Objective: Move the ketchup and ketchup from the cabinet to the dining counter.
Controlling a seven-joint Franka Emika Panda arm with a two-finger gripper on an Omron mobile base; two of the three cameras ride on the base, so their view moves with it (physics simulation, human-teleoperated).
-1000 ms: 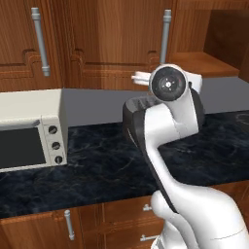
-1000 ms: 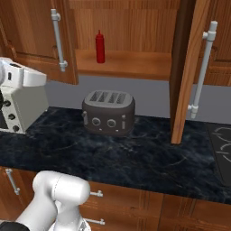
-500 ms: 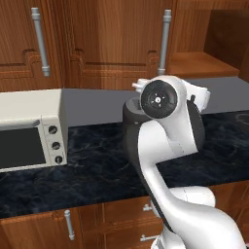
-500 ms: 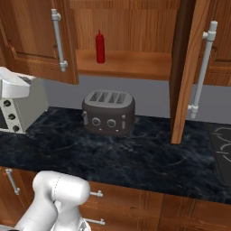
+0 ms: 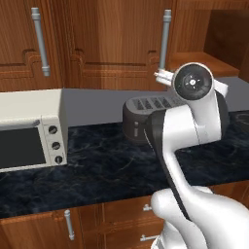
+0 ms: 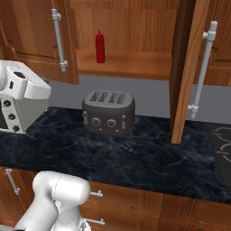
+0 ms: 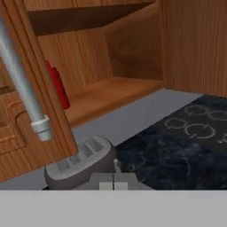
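- On the open cabinet (image 6: 135, 49) shelf, back left, stands one all-red ketchup bottle (image 6: 100, 47), upright, conical top up. It's well above the tabletop and not yet taken out. Second ketchup: can't spot it in these views.
- Cabinet doors hang open to either side, each w/ a long silver bar handle (image 6: 58, 40). The right door (image 6: 189, 72) swings out over the tabletop, edge-on to the right base view, so the shelf interior is exposed for a reach.
- Below the shelf, on the black veined tabletop (image 6: 135, 158), sits a dark toaster (image 6: 108, 112) w/ slots on top, almost directly under the bottle. Judgement: it narrows the approach from below, so coming in level w/ the shelf looks safer.
- Left of it, a white toaster oven (image 5: 30, 129) w/ three knobs, also on the tabletop.
- Hand view: looks past the left door's handle into the cabinet; the red bottle shows partly behind the door edge, toaster low in front, a cooktop w/ ring marks (image 7: 199, 126) off to one side.
- Gripper (image 7: 114, 178): jaws pressed together, pinching nothing; it sits near the toaster, well short of the bottle.
- Judgement: early in the task, approach phase. Jaws will need to spread before closing round the bottle's body. Dining counter not identifiable here.
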